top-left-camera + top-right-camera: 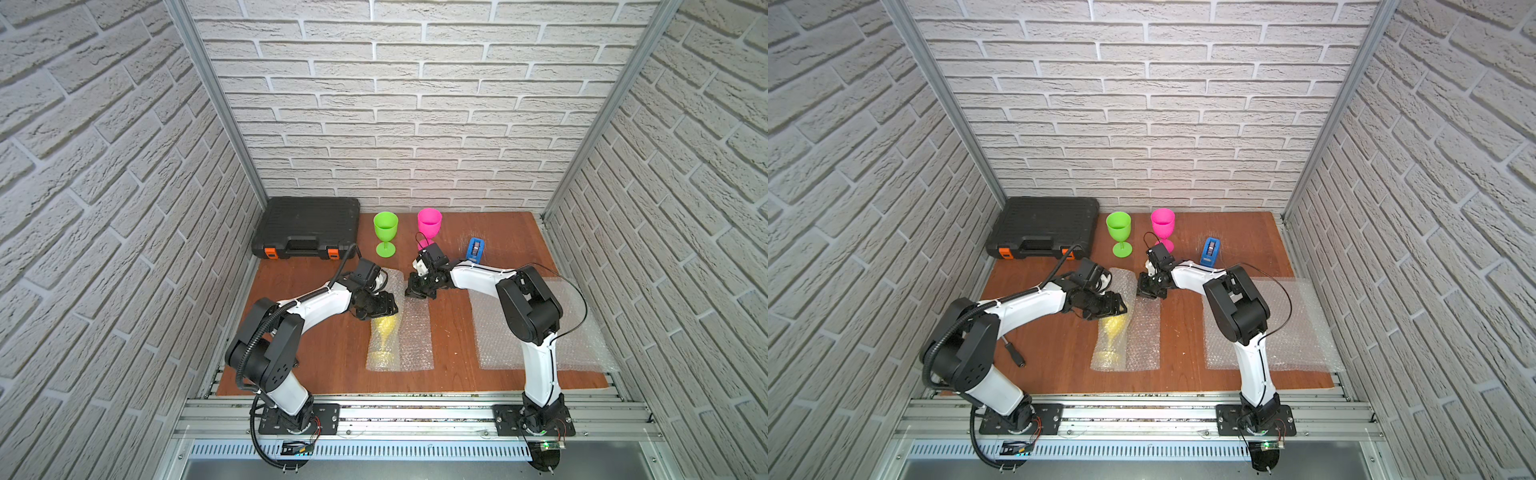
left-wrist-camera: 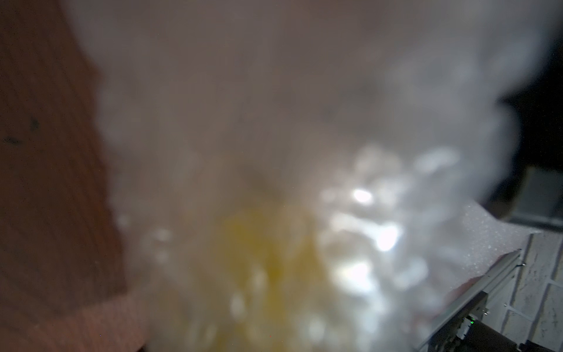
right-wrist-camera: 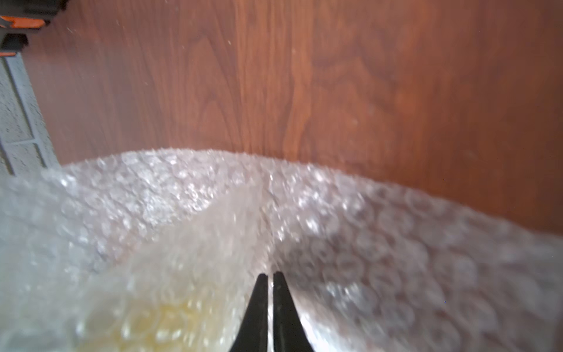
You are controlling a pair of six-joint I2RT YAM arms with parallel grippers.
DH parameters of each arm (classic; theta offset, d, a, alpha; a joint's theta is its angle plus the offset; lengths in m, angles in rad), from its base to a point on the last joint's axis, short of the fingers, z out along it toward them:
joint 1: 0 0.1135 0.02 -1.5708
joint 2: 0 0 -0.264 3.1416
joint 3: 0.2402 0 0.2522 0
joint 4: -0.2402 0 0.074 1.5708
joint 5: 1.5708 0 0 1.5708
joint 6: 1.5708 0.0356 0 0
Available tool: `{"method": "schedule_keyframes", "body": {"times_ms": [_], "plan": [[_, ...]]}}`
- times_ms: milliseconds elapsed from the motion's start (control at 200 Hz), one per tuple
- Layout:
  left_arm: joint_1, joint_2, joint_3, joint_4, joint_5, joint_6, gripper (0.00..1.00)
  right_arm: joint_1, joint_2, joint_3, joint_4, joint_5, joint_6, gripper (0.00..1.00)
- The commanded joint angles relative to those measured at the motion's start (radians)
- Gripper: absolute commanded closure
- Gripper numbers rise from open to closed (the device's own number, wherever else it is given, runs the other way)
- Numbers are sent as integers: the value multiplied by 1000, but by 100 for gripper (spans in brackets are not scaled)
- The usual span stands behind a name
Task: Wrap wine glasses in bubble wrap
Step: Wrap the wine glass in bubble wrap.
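Yellow glass (image 1: 383, 326) lay half-rolled in bubble wrap (image 1: 417, 340) on the table (image 1: 324, 345); right claw (image 3: 270, 275), clenched on the loose flap, needed a taut pull across; left claw (image 1: 384, 311)'s grip at the bowl was unclear

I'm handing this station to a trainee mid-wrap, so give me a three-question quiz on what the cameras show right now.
1. Which goblet lies on its side in the folded bubble wrap? A) green B) pink C) yellow
2. True or false: the right gripper has its jaws wide open.
3. How many goblets stand upright and unwrapped at the back of the table?

Key:
1. C, the yellow goblet.
2. False. Its fingertips are almost together.
3. Two: the green goblet and the pink goblet.
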Motion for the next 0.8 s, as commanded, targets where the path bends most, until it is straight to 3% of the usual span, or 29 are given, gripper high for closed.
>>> {"method": "schedule_keyframes", "body": {"times_ms": [0, 160, 290, 565, 795], "plan": [[-24, 59, 35, -182, -146, 2, 31, 5, -128, -56, -43, 26, -39, 88], [-58, 96, 107, -280, -237, -34, 24, 7, -230, -179, -44, 3, -42, 82], [-80, 118, 149, -316, -263, -65, 21, 14, -308, -292, 28, -84, -10, 75], [-99, 147, 184, -336, -269, -106, 20, 100, -354, -436, 258, -242, 107, 49], [-100, 149, 187, -331, -258, -110, 21, 149, -299, -454, 403, -271, 195, 51]]}}
